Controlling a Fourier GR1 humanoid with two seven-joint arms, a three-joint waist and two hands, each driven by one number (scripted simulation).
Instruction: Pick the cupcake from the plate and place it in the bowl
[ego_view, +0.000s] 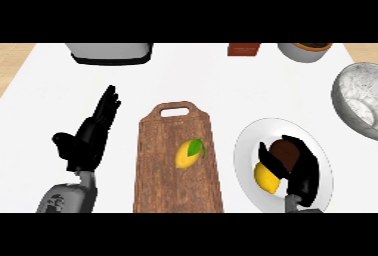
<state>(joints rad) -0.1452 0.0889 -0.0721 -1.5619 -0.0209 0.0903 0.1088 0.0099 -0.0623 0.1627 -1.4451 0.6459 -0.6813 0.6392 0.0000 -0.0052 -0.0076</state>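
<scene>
Our right hand (301, 181) curls its fingers and thumb round the cupcake (284, 151), inside the rim of the white plate (249, 141). Our left hand (87, 139) rests open at the left. The bowl (356, 95) sits at the right edge.

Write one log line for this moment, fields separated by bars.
phase: grasp | right hand: fingers curled round cupcake, over plate | left hand: open, resting at left | bowl: no cupcake inside
</scene>
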